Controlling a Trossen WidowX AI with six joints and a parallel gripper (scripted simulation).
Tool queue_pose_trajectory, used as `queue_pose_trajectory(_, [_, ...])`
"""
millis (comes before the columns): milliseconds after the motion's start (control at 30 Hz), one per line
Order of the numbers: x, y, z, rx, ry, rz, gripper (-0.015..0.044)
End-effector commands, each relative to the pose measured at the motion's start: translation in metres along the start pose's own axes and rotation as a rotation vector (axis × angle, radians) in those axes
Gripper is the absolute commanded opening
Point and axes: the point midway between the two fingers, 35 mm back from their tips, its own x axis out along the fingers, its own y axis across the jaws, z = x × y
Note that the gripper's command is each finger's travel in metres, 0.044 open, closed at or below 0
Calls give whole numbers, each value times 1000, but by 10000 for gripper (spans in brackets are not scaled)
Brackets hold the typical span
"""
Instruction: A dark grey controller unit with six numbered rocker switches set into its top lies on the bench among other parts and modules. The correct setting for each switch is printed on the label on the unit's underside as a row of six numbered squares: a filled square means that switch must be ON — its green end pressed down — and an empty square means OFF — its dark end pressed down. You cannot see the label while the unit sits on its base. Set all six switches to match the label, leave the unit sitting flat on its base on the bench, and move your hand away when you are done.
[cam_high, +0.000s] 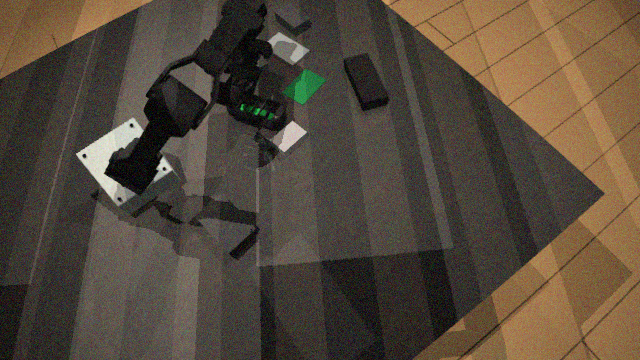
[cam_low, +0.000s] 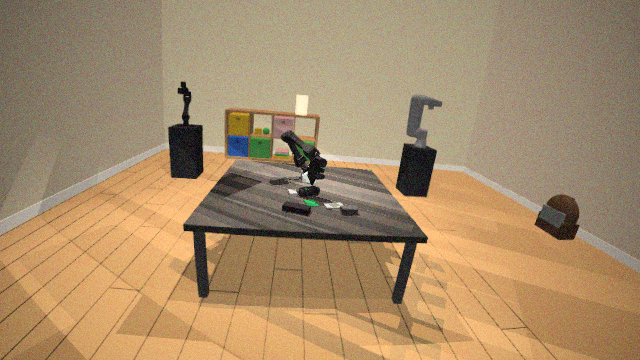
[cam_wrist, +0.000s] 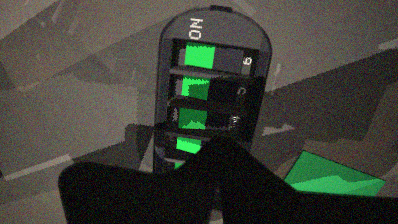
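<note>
The dark grey controller unit (cam_high: 258, 114) (cam_low: 308, 191) (cam_wrist: 215, 25) sits on its base, switches up. In the wrist view, "ON" is printed at its rounded end and the switch marked 6 (cam_wrist: 215, 57) is nearest that end. Green shows on the left half of each visible switch; which ends are pressed down is hard to tell in the patchy shadow. My gripper (cam_wrist: 220, 144) is shut and empty, its tips over the unit around the fourth visible switch from the ON end. Contact cannot be told. The fingers hide the nearer switches. The underside label is hidden.
A green card (cam_high: 305, 86) (cam_low: 311, 203) (cam_wrist: 335, 175) and a pale card (cam_high: 294, 136) lie beside the unit. A white card (cam_high: 301, 51) (cam_low: 333, 205), a long black box (cam_high: 366, 82) (cam_low: 296, 208) and a small dark block (cam_low: 349, 211) lie farther off. My arm stands on a white plate (cam_high: 100, 150).
</note>
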Motion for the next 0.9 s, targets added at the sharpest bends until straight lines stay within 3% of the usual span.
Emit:
queue_pose_trajectory(0, [-13,0,-1,6,-3,-9,0])
queue_pose_trajectory(233, [-13,21,-41,6,-1,-8,0])
queue_pose_trajectory(867, [12,20,-41,6,-1,-8,0])
